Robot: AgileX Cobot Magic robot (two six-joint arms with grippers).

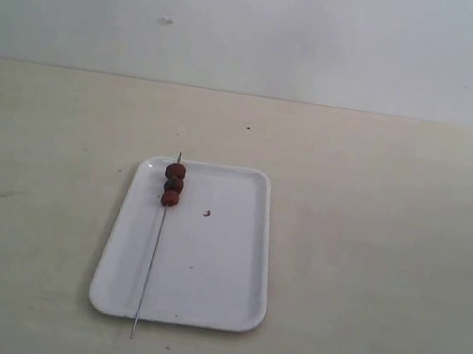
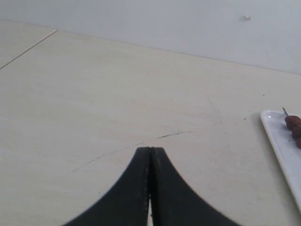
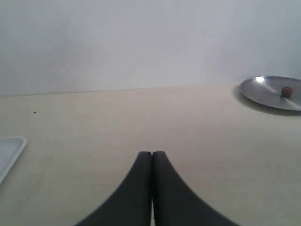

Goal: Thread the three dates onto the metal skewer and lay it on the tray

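Note:
The white tray [image 1: 204,262] lies in the middle of the table. Along its left side rests the metal skewer [image 1: 150,263], with the three dates [image 1: 173,184] threaded in a row near its far end. Both skewer ends stick out past the tray's rim. The left wrist view catches the tray's edge [image 2: 282,146] and the dates [image 2: 294,125] off to one side. My left gripper [image 2: 150,149] is shut with nothing in it, well away from the tray. My right gripper [image 3: 152,152] is shut and empty too, with a tray corner [image 3: 10,150] at the frame's edge. Neither gripper shows in the exterior view.
A round metal plate [image 3: 263,92] with one small reddish fruit [image 3: 286,91] on it stands far off in the right wrist view. A small dark speck [image 1: 207,213] lies on the tray. Pale tabletop surrounds the tray, with a plain wall behind.

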